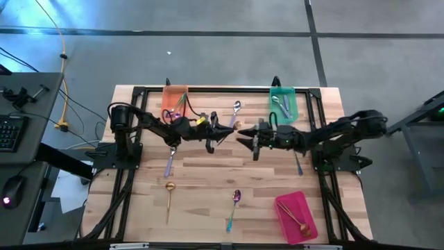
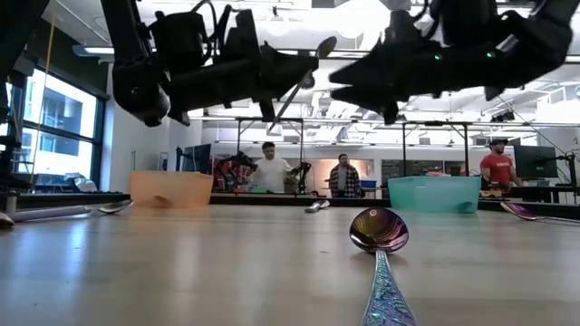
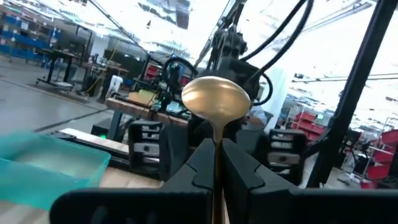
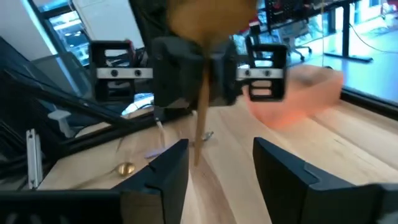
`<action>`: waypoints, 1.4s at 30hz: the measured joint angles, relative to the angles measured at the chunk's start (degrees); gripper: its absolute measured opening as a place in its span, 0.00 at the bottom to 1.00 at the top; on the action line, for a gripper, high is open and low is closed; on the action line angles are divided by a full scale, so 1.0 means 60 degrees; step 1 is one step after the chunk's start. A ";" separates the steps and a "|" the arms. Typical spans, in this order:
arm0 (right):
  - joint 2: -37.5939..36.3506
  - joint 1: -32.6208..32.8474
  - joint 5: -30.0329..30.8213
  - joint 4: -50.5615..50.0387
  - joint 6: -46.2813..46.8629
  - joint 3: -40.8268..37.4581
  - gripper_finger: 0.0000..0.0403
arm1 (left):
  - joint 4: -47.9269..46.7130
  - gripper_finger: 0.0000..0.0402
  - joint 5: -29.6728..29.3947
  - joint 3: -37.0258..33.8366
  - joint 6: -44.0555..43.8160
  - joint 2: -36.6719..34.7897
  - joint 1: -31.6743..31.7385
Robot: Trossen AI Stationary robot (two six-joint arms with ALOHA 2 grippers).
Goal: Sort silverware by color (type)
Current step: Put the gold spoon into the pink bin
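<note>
My left gripper (image 1: 225, 130) is over the table's middle, shut on a gold spoon (image 3: 214, 102) whose bowl (image 1: 238, 125) points toward my right gripper. My right gripper (image 1: 241, 141) faces it from the right, open and empty. Its fingers (image 4: 168, 168) stand just short of the spoon's handle (image 4: 200, 118). On the table lie a lavender-handled spoon (image 1: 170, 163), a gold spoon (image 1: 169, 196), an iridescent spoon (image 1: 234, 207) that is also close in the low view (image 2: 379, 231), a silver spoon (image 1: 236, 108) and another spoon (image 1: 298, 164). My left gripper pinches the gold spoon's handle (image 3: 215, 140) between its two fingers, just below the bowl. The fingers reach level from the table's left. The spoon is lifted clear of the table and tilted, its bowl (image 2: 324, 43) up and its handle end (image 2: 274, 119) lower.
An orange tray (image 1: 175, 96) with several spoons stands at the far left. A teal tray (image 1: 283, 104) with spoons stands at the far right. A pink tray (image 1: 295, 215) with gold spoons stands at the near right. People stand in the room behind (image 2: 270, 167).
</note>
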 joint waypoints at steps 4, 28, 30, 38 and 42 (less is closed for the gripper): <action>0.0768 0.0105 0.0279 -0.0009 -0.0166 0.0881 0.40 | 0.0376 0.00 0.0230 0.0000 0.0000 -0.0008 0.0001; 0.1739 0.0687 0.1178 -0.0948 -0.0727 0.2319 0.03 | 0.0380 0.06 0.1413 0.0047 -0.0538 -0.0010 0.0365; 0.1474 0.0819 0.1665 -0.1586 -0.0725 0.2316 0.01 | 0.0380 0.08 0.1737 0.0047 -0.0614 -0.0010 0.0547; -0.0748 0.1312 0.3040 -0.5238 0.0013 0.2312 0.01 | 0.0353 0.13 0.2676 0.0051 -0.0403 -0.0012 0.1135; -0.1994 0.1573 0.3142 -0.7315 0.0898 0.2312 0.00 | 0.0314 0.09 0.2806 -0.0250 0.0329 -0.0012 0.1189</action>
